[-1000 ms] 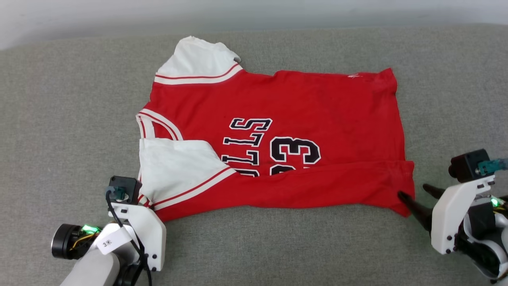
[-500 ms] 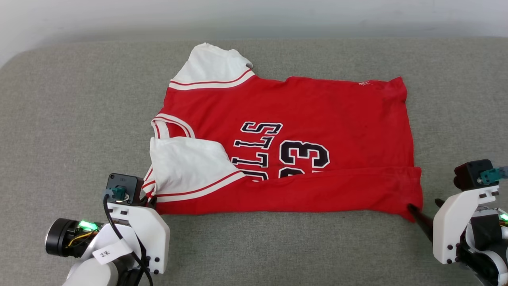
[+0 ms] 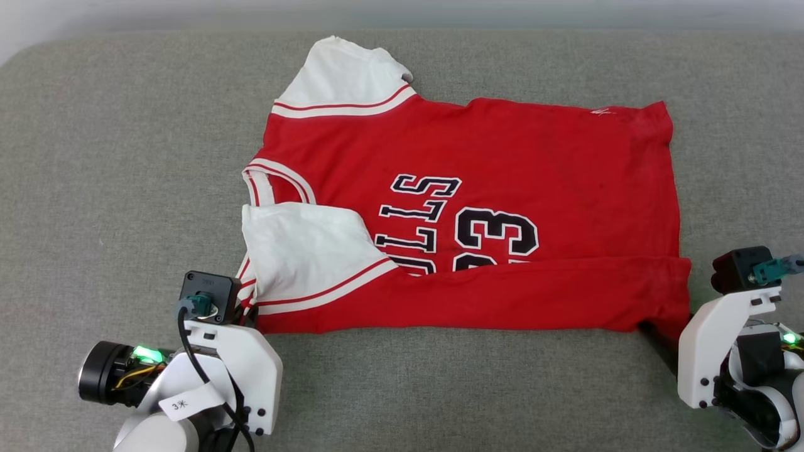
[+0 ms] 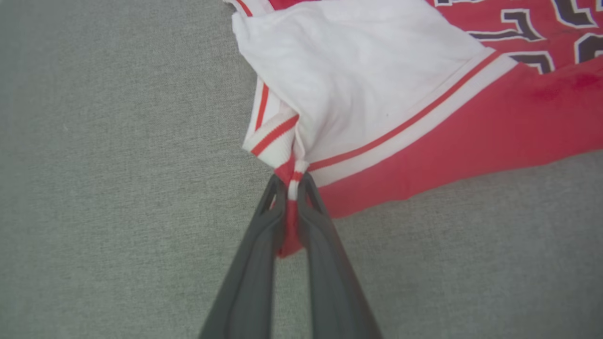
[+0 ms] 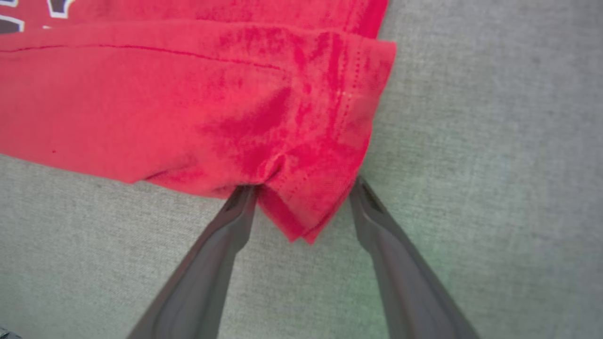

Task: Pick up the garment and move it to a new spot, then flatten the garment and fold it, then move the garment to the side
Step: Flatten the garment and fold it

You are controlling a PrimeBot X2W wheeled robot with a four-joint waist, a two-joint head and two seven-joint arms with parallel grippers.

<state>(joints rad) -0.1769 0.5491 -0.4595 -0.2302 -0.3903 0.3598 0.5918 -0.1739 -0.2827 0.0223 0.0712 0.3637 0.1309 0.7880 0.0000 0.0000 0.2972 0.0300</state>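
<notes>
Leftmost, the left gripper (image 4: 292, 181) sits at the near-left corner of the garment (image 3: 502, 157), its two dark fingers pressed together on a bunch of red-and-white striped trim where the near sleeve (image 3: 301, 251) meets the shirt's side. A little red fabric pokes out below the pinch in the left wrist view.

The garment lies flat on the grey fabric surface (image 3: 94, 157), collar to the left and hem to the right. The near white sleeve is folded in over the chest, and the far sleeve (image 3: 342, 78) spreads away at the top. The near long edge is turned up in a red band (image 3: 534, 292) that covers the lower part of the black lettering (image 3: 465, 223).

Rightmost, the right gripper (image 5: 301, 186) rests low at the near hem corner with its fingers spread wide. The doubled corner of the hem (image 5: 306, 207) lies between them, and both fingertips meet the fabric's edge without clamping it.
</notes>
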